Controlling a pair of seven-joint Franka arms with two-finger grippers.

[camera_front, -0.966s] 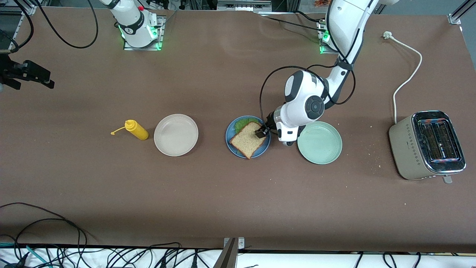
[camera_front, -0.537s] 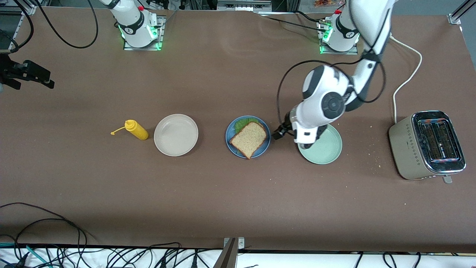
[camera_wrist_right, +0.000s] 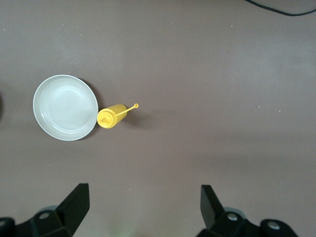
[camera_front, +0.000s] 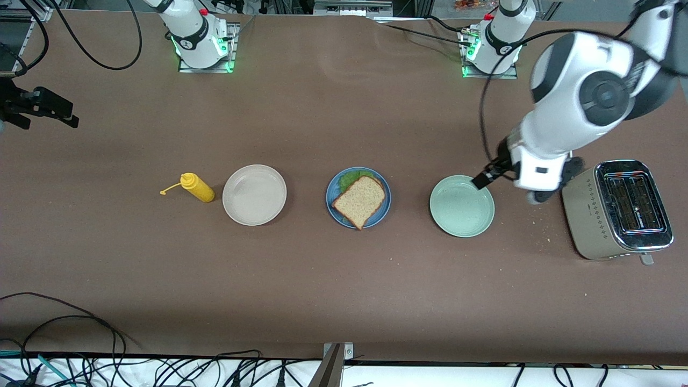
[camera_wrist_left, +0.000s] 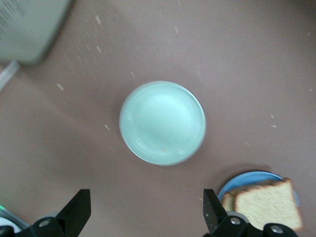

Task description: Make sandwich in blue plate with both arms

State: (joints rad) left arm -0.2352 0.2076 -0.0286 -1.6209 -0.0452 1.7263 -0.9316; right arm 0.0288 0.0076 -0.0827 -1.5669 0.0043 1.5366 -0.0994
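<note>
sandwich point(camera_front: 359, 200) sits assembled on blue plate point(camera_front: 335, 207).
left gripper point(camera_front: 480, 180) over green plate point(camera_front: 461, 206), right gripper point(camera_wrist_right: 143, 210) parked high; both fingers wide, nothing held.

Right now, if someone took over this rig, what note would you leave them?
Left gripper: open, empty, up over the rim of the pale green plate.
Right gripper: open, empty, waiting high above the table near the yellow bottle.
Sandwich: top bread slice on lettuce, sitting in the blue plate, between the beige plate and the pale green one.
Done: sandwich looks assembled; the bottom slice is hidden.
Left: apparently nothing but parking the arms.
</note>
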